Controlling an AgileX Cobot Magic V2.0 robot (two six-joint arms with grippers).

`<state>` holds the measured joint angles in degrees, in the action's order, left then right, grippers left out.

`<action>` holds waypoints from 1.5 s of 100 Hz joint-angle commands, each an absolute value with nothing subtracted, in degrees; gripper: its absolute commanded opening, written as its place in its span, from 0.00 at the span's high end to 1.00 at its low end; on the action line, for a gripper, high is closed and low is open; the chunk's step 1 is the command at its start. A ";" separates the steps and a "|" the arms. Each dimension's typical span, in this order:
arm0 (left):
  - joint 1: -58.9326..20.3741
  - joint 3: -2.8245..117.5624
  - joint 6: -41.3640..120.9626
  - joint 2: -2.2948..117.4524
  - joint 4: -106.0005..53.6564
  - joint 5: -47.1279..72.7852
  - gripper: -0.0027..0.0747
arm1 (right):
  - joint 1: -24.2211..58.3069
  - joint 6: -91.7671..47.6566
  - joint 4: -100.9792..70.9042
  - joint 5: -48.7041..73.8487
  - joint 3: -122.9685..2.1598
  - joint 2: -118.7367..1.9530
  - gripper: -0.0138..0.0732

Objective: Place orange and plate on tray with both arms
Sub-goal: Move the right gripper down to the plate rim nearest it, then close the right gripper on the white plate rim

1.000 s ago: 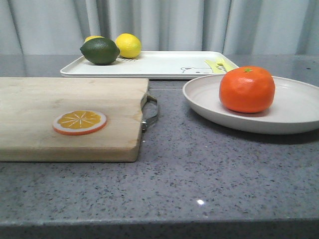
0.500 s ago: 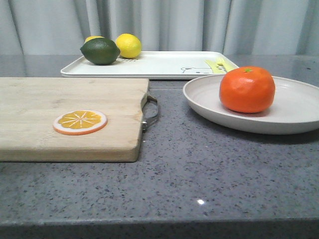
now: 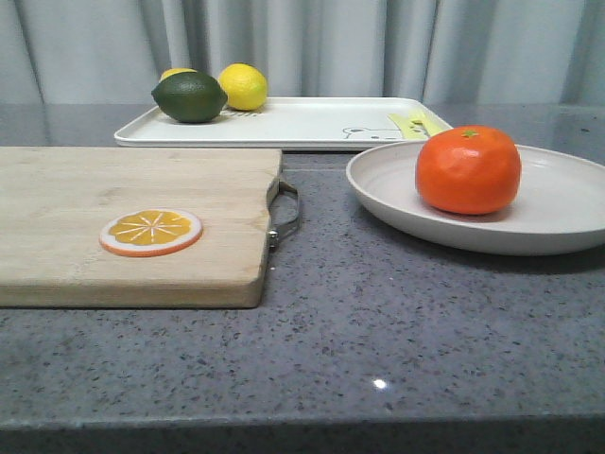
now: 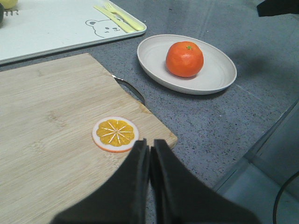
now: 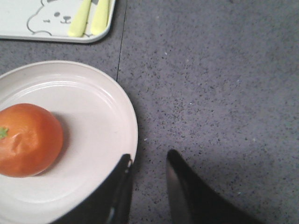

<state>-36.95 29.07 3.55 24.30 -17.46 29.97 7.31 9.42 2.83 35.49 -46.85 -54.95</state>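
Front view: orange is seen resting on plate at right, in front of tray. Left wrist view: left gripper is pressed closed, empty, above a cutting board. Right wrist view: right gripper is narrowly parted at the plate's rim, probably for lifting.

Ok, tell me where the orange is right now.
In the front view the orange sits on the plate at the right of the table, just in front of the tray and to the right of the wooden cutting board.
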 commanded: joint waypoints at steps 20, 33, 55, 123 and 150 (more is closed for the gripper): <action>-36.82 30.69 2.92 24.54 -18.37 25.41 0.99 | 7.29 8.86 0.70 40.59 -58.92 -68.52 0.38; -36.82 30.69 2.92 24.54 -18.37 25.41 0.99 | 7.29 8.86 -1.36 45.68 -63.74 -75.08 0.38; -36.82 30.69 2.92 24.54 -18.37 25.41 0.99 | 7.29 8.86 -1.42 48.05 -67.73 -82.15 0.38; -36.82 30.69 2.92 24.54 -18.37 25.41 0.99 | 7.29 8.86 -1.96 50.18 -68.03 -85.60 0.38; -36.82 30.69 2.92 24.54 -18.37 25.41 0.99 | 7.29 8.86 -2.34 50.41 -68.03 -85.60 0.38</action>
